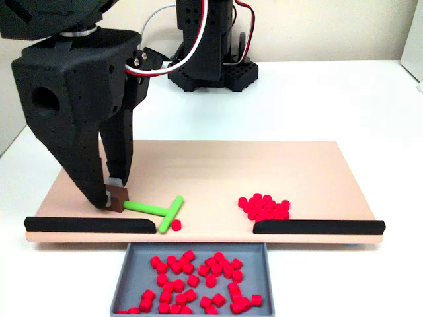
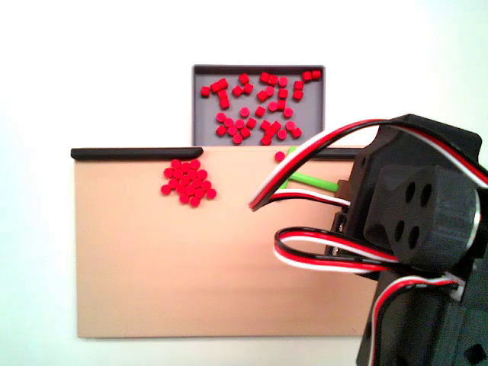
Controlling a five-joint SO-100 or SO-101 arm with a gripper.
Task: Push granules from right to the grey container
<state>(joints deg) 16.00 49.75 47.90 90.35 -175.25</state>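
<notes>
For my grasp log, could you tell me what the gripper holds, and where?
The gripper holds the green T-shaped pusher stick by the brown block at its stem's end, opposite the crossbar.

Two black rails blocked the board's edge; the gap between them opened onto the tray.

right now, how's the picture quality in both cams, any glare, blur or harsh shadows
In a fixed view from the front, light is soft and even; the pincer on the green pusher casts only a faint shadow, and the granules look sharp. In a fixed view from above, the white table is nearly blown out, the picture is softer, and the close arm looks blurred.
</notes>
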